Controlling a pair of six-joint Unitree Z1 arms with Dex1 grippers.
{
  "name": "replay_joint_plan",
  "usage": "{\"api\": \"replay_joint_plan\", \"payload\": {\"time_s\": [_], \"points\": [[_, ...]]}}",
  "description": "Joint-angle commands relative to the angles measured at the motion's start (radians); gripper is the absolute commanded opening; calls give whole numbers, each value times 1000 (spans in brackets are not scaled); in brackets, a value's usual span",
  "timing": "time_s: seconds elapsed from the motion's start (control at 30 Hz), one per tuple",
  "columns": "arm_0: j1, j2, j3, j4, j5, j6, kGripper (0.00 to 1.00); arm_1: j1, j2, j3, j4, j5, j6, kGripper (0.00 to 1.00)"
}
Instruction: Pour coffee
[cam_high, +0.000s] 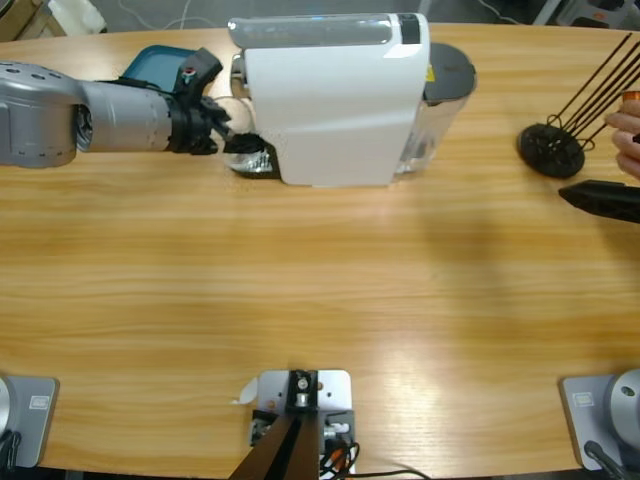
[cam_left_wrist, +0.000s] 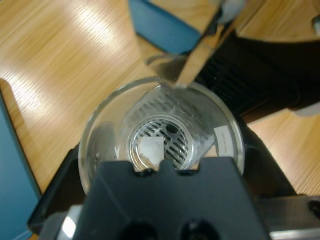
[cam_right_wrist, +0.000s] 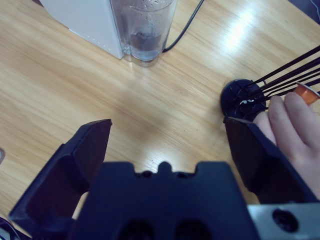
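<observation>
A clear glass tumbler (cam_left_wrist: 105, 135) stands on the slotted drip tray under the metal spout (cam_left_wrist: 172, 70) of the white coffee machine (cam_high: 330, 100). A faint light-brown trace of coffee (cam_left_wrist: 146, 161) lies at the tumbler's bottom. My left gripper (cam_left_wrist: 162, 146) is shut on the tumbler, one black jaw on each side of it. In the high view this gripper (cam_high: 238, 148) reaches in from the left to the machine's front. My right gripper (cam_right_wrist: 167, 130) hovers open over bare table at the right edge (cam_high: 592, 196), holding nothing.
A person's hand (cam_right_wrist: 292, 125) holds an orange capsule (cam_right_wrist: 306, 91) by the black wire capsule stand (cam_high: 550, 150), close to my right gripper. The machine's water tank (cam_right_wrist: 142, 30) and its cable are at the back. A teal box (cam_high: 160, 65) lies behind the left arm.
</observation>
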Motion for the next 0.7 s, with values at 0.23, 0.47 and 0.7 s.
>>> {"api": "replay_joint_plan", "payload": {"time_s": [0.23,0.47,0.7], "points": [[7,38,0,-26,-50,15,996,-16,-27,38,4,17,-17,1000],[7,-19,11,-9,-61,30,996,-16,-26,39,-2,27,-22,1000],[7,-111,38,47,-55,45,996,-16,-28,41,-4,36,-25,1000]]}}
